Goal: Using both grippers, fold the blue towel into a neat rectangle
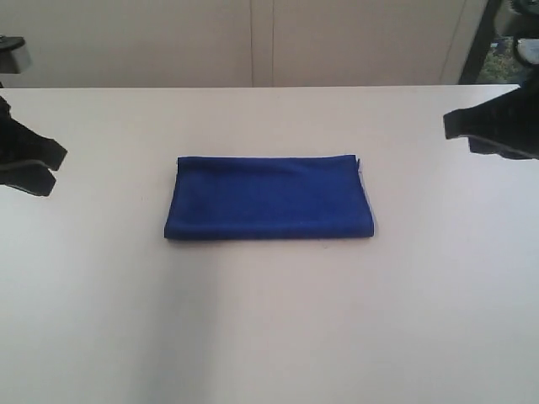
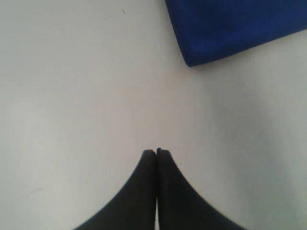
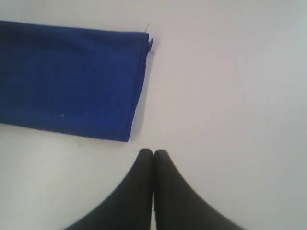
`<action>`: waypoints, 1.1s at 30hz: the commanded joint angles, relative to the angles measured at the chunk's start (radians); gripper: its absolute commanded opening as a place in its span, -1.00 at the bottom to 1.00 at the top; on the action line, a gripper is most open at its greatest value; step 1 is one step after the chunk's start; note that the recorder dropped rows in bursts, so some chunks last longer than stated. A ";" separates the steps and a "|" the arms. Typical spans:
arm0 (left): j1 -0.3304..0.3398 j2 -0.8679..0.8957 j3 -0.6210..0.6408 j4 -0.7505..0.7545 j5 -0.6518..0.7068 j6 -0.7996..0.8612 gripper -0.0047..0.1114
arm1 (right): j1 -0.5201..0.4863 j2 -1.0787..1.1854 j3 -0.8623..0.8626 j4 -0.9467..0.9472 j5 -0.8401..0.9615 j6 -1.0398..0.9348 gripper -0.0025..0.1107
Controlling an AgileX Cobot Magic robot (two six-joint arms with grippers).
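The blue towel (image 1: 268,199) lies folded into a flat rectangle at the middle of the pale bench (image 1: 269,337), long sides running across the exterior view; stacked edges show at its right end, with a small thread at one corner there. The left gripper (image 2: 157,152) hangs over bare bench beyond the towel's left end, jaws pressed together and empty; the right gripper (image 3: 153,152) hangs beyond the right end, jaws likewise closed on nothing.
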State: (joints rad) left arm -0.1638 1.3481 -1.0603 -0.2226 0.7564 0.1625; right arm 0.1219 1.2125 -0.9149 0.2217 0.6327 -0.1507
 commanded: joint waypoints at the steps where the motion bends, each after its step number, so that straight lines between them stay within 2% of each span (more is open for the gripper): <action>1: 0.005 -0.231 0.139 -0.024 -0.108 -0.006 -0.92 | -0.003 -0.247 0.158 -0.026 -0.104 -0.003 -0.96; 5: 0.005 -0.437 0.268 -0.030 -0.246 -0.006 -0.92 | -0.003 -0.466 0.302 -0.032 -0.191 -0.005 -0.96; 13: 0.002 -0.593 0.423 -0.030 -0.521 0.001 -0.92 | -0.003 -0.631 0.528 -0.063 -0.483 -0.062 -0.96; 20: 0.002 -0.593 0.434 -0.027 -0.448 0.001 -0.92 | -0.003 -0.630 0.555 -0.063 -0.500 -0.062 -0.96; 33: 0.002 -0.593 0.434 -0.027 -0.448 0.001 -0.92 | -0.003 -0.630 0.555 -0.063 -0.500 -0.062 -0.96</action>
State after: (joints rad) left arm -0.1638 0.7637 -0.6312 -0.2400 0.2964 0.1625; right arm 0.1219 0.5895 -0.3642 0.1616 0.1467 -0.2038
